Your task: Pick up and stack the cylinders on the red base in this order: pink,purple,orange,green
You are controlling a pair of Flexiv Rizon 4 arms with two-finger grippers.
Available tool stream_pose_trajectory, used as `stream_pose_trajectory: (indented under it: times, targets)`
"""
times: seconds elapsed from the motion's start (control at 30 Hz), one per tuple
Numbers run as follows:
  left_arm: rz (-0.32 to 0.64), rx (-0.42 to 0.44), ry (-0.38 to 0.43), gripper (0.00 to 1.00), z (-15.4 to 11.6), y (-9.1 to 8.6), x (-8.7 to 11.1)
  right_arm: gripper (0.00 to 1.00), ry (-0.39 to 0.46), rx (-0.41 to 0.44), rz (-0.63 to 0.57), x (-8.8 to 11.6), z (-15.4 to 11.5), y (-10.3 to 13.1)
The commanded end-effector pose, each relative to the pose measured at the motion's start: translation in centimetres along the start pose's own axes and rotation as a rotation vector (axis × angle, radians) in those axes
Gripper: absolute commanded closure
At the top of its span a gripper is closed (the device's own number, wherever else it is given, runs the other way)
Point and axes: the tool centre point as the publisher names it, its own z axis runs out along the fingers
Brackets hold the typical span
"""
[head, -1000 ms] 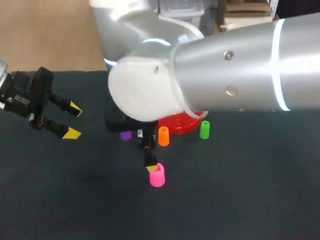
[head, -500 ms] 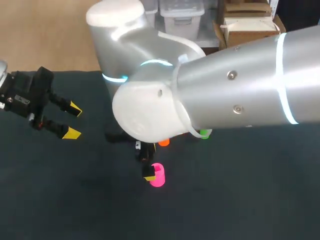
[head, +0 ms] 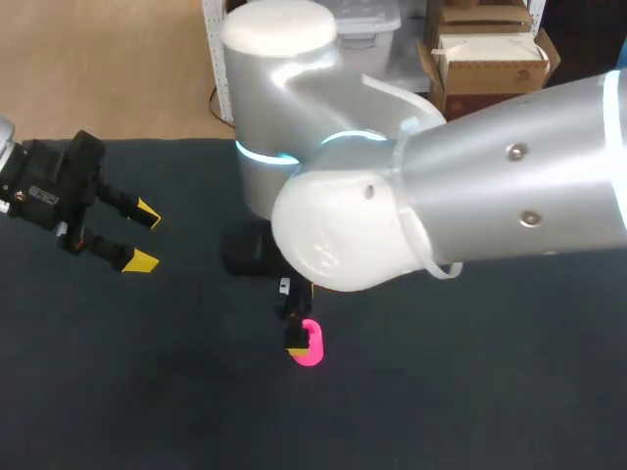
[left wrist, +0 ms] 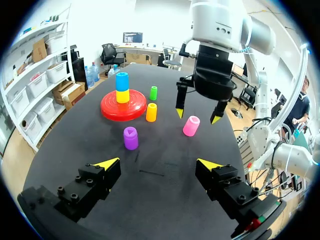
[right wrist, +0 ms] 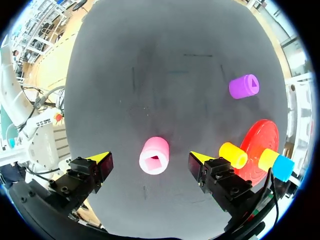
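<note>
- Shifted since a second back: right arm [head: 470,215], bulky joint further right in the head view and now over mid-frame. Right gripper [left wrist: 198,116] lower, closer around the pink cylinder [head: 312,345].
- Unchanged: pink's spot just below centre; left gripper [head: 145,238] at far left.
- Done so far: none of the four stacked. Red base [left wrist: 123,106] already carrying a yellow cylinder [left wrist: 122,96] with a blue cylinder [left wrist: 122,81] on top, neither in the task's order.
- Step in hand, by judgement: pick of pink, first in the order. Pink standing on the dark table [head: 490,401] between the right gripper's fingers. Fingers spread wide, gap on both sides in the right wrist view, no grip yet.
- Left gripper: spread wide, holding nothing, well apart from every cylinder.
- Left to do: close on pink, lift, place. Then purple cylinder [left wrist: 130,138], orange cylinder [left wrist: 151,112] and green cylinder [left wrist: 153,93], all on the table.
- Positions: orange just beside the base rim, green beyond orange, purple nearer the left gripper.
- Hidden in the head view: base, purple, orange and green, all behind the right arm. Only one yellow tip showing, overlapping pink's left side.
- Right wrist view: no green in sight, probably behind a finger housing.
- Hard to tell: depth of the tips below pink's top rim. Also unclear from the task: yellow and blue off first, or pink on top of them.
</note>
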Motion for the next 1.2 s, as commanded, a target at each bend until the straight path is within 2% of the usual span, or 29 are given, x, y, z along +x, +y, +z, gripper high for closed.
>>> stream_pose_trajectory:
  times: [0.03, 0.27, 0.4, 0.63, 0.9, 1.2]
  targets:
    - [0.003, -0.001, -0.003, 0.00, 0.0, 0.0, 0.2, 0.00, -0.017, 0.009, 0.000, 0.4, 0.0, 0.4]
    - [0.003, -0.001, -0.003, 0.00, 0.0, 0.0, 0.2, 0.00, -0.012, 0.024, 0.009, 0.2, 0.0, 0.4]
    - [0.003, -0.001, -0.003, 0.00, 0.0, 0.0, 0.2, 0.00, -0.069, 0.023, 0.045, 0.1, 0.5, 0.3]
    - [0.003, -0.001, -0.003, 0.00, 0.0, 0.0, 0.2, 0.00, -0.034, 0.046, 0.097, 0.6, 1.5, 0.1]
    - [0.003, -0.001, -0.003, 0.00, 0.0, 0.0, 0.2, 0.00, 0.015, 0.110, 0.112, 0.9, 0.9, -0.5]
    - [0.003, -0.001, -0.003, 0.00, 0.0, 0.0, 0.2, 0.00, -0.005, 0.120, 0.115, 0.8, 1.4, -0.5]
